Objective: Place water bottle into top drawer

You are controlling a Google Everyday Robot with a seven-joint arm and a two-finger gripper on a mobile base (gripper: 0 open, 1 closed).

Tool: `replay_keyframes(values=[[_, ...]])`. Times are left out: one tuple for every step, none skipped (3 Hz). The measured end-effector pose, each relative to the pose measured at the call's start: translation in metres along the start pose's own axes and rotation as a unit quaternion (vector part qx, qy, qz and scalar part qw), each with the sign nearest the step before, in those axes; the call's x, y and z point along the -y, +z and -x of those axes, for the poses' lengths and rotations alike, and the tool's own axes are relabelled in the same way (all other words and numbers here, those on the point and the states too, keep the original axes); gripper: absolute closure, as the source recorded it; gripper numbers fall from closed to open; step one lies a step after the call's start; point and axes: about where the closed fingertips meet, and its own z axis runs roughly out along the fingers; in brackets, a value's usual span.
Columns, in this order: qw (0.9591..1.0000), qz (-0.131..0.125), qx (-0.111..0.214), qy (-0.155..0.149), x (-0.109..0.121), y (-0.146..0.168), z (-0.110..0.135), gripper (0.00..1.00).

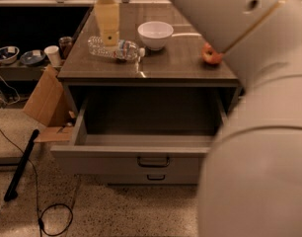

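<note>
The water bottle lies on its side on the cabinet top, white cap pointing right toward the bowl. My gripper hangs down from the top edge with its yellowish tip over the middle of the bottle's body, well above it. The top drawer is pulled out wide below the cabinet top. Its inside shows nothing in it, and its dark loop handle faces me. The shallower lower drawer below is closed.
A white bowl stands just right of the bottle. A red apple is partly hidden by my large pale arm, which fills the right side. A cardboard box, cups on a low shelf, a black pole and a floor cable are at the left.
</note>
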Motion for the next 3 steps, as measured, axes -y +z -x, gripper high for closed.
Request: replay_keyframes(values=[[0.9996,0.006,0.007,0.026,0.012,0.034,0.028,0.0],[0.9961,0.021,0.016,0.084,0.011,0.072,0.043,0.0],[0.9858,0.024,0.015,0.165,0.005,0.105,0.038,0.0]])
